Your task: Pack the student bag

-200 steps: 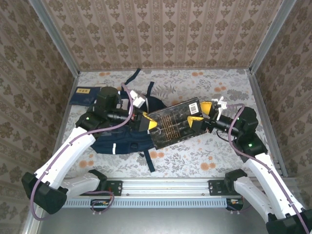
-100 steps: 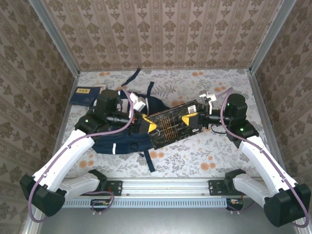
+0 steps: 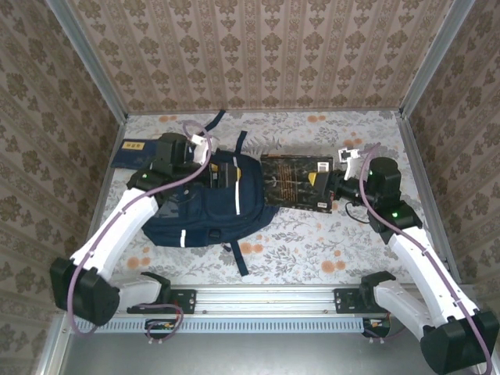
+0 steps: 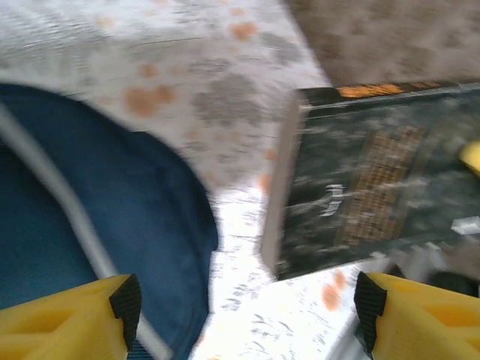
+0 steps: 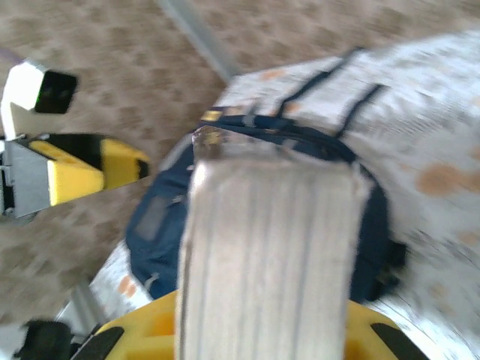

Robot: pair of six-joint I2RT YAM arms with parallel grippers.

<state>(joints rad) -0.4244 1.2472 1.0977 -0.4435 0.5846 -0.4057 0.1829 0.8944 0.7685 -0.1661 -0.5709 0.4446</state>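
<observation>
We see the right gripper [image 3: 322, 183] clamped on the right end of the book [image 3: 291, 180]. In its wrist view the yellow fingers [image 5: 150, 337] flank the pale page edge (much blurred). The book reaches left to just beside the bag [image 3: 199, 211]; whether it rests on the table [image 3: 336, 234] we cannot tell. Our left gripper [image 4: 244, 304] hangs over the bag's far part, jaws wide apart with nothing between them. The bag lies centre-left on the table, straps trailing. A blue book [image 3: 127, 151] lies far left, partly under the left arm.
</observation>
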